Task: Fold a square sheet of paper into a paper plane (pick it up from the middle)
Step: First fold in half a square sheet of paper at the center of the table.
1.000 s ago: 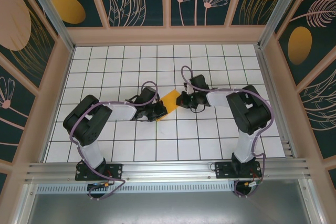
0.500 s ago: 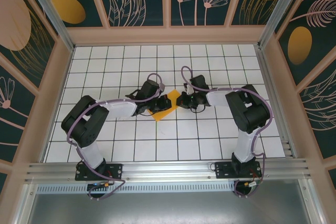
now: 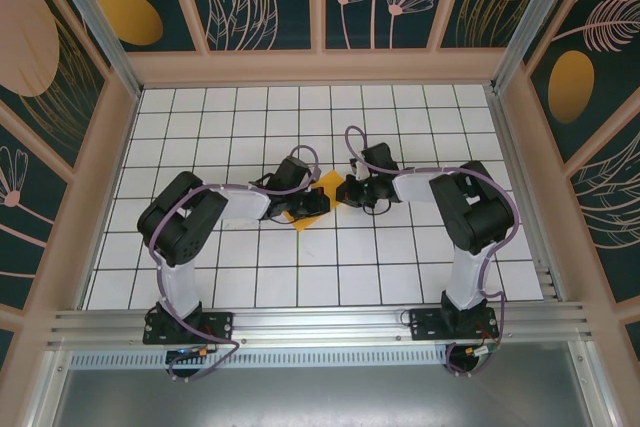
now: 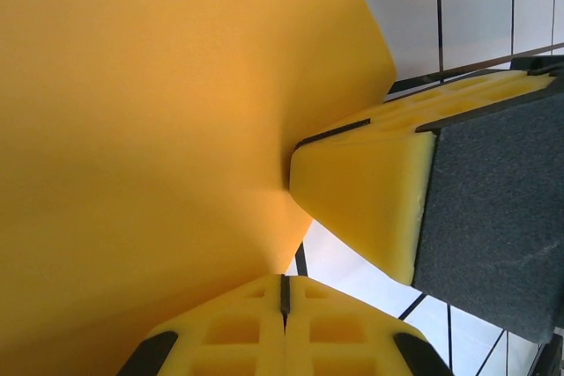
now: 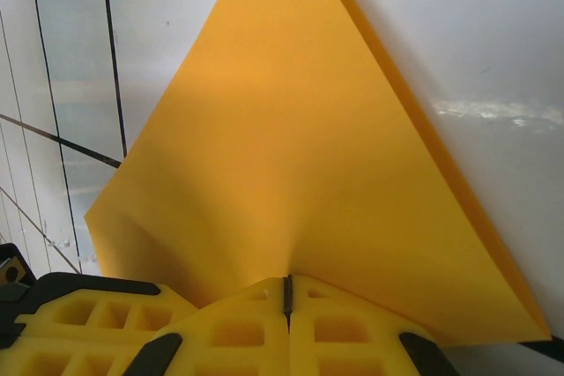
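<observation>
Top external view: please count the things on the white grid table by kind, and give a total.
Orange-yellow square sheet of paper: 1
Robot arms: 2, the left arm and the right arm
Total: 3

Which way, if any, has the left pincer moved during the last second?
Yes. Seen from above, the left pincer has slid right across the white grid table, closer to the right pincer, covering more of the orange paper.
</observation>
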Controlling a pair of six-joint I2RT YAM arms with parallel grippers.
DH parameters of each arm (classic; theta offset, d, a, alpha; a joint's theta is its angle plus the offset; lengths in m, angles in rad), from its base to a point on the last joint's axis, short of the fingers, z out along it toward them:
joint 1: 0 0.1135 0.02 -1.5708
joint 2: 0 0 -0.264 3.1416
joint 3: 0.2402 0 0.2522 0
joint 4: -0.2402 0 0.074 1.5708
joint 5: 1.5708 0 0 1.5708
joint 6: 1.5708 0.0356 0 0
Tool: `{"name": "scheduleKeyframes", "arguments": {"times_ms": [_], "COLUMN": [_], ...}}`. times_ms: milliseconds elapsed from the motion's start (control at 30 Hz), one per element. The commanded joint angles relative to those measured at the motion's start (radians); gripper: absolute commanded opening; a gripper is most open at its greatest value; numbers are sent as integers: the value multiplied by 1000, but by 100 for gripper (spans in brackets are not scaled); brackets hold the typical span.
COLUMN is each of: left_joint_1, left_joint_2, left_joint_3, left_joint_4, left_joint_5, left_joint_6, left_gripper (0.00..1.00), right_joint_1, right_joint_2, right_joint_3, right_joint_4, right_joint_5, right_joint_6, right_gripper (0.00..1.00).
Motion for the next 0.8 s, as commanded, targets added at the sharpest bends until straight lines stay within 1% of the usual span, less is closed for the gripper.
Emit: {"name": "scheduleKeyframes", "arguments": {"times_ms": [0,167,433,633,767], "left_joint_1": [-4,-4,-4,-4,-4], "left_joint_2": [19,20,-31,-62,-87], "left_joint_3": [19,-16,-147,-235,-266], "left_joint_4": [21,-16,-15,20,-1], "left_joint_5": [16,-13,-68,-51,-47], "left_joint_6": [31,54,89,88,106], "left_gripper": [0,0,0,0,0], "right_joint_1": [3,2,-18,-35,-41], "right_joint_2": [73,84,111,124,136], "right_joint_3": [-19,-10,-10,-15,-14], "right_joint_4": [-83,-117,-159,-181,-194], "right_joint_5": [59,90,121,141,157], "right_joint_6": [-14,-20,-32,-43,-45], "right_gripper": [0,0,0,0,0]}}
